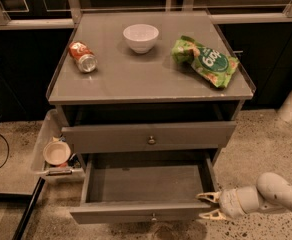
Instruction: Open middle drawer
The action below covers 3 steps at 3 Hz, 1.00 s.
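Middle drawer (146, 185) is pulled well out, and the gripper (202, 206) sits at its right front corner, jaws spread apart

Office-like room: speckled floor (266, 144), grey cabinet (146, 84), chip bag (206, 61); gripper (202, 206) at cabinet's lower right

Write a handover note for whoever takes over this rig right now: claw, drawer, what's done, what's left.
Claw: open, holding nothing, low on the right at the right end of the middle drawer's front. I cannot tell whether it touches the front.
Middle drawer: pulled well out, its tray in plain view below the drawer above.
Done: the drawer looks open.
Left: probably only to back the claw away to the right, clear of the front.
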Tool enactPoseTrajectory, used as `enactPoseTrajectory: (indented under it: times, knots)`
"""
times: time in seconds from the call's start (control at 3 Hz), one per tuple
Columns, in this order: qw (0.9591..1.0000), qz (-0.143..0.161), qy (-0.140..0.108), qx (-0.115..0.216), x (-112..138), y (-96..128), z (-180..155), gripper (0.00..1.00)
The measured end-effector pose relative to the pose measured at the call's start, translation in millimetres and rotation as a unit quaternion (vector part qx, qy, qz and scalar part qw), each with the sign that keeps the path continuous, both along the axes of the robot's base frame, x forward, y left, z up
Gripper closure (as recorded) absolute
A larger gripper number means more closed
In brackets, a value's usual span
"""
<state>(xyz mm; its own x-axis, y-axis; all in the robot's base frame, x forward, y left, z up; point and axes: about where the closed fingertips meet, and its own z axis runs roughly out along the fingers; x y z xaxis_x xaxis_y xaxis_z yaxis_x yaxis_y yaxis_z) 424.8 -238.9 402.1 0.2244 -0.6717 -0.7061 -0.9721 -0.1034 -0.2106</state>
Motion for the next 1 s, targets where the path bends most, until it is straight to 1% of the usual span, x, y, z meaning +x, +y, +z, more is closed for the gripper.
enactPoseTrajectory:
  times: [0.33,0.67,1.0]
  knots:
    - [1.0,0.0,0.0,0.0,0,0,0,0.14]
    - [1.0,0.003,-0.003,-0.003,-1,4,5,0.0]
    - [0.9995,0.014,-0.025,-0.011,-2,5,32,0.0]
